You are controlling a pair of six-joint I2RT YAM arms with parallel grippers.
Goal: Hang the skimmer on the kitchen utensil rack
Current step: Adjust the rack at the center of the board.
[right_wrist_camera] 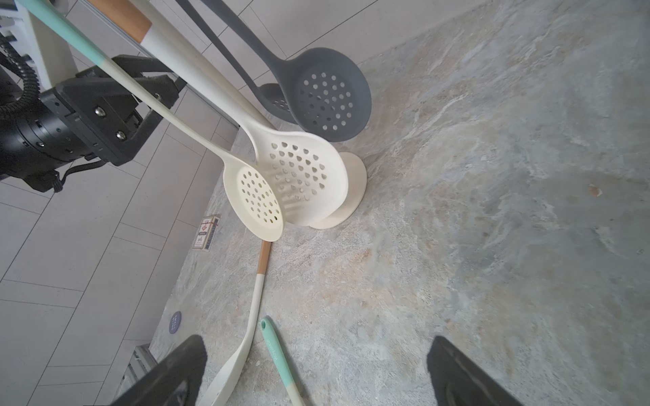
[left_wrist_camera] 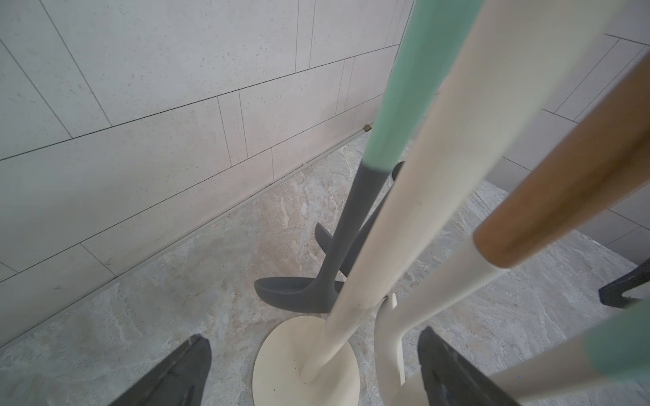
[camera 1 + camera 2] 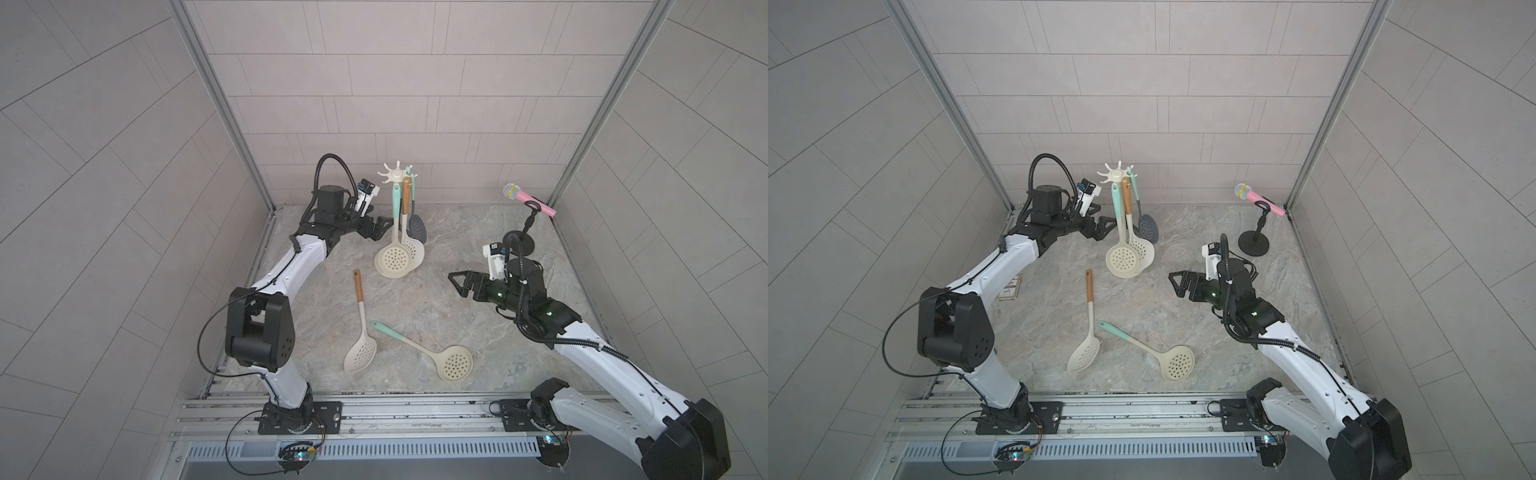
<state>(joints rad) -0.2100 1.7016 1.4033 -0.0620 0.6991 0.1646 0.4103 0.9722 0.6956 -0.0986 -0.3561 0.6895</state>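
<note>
Beside the kitchen utensil rack [image 3: 394, 175], L gripper [image 3: 384, 227] spread, empty; R gripper [image 3: 456, 286] spread too; brown-handled skimmer [image 3: 360, 328], mint-handled skimmer [image 3: 419, 347] flat on tabletop [image 3: 457, 232].

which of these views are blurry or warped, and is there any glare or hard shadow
Left wrist view: the close wooden handle and mint handle are soft, the rack base sharper. Right wrist view: the fingers at the edge are blurred, the hanging cream skimmer crisp. Both top views: wall tiles bow toward the edges; light is even, shadows faint, no glare.
</note>
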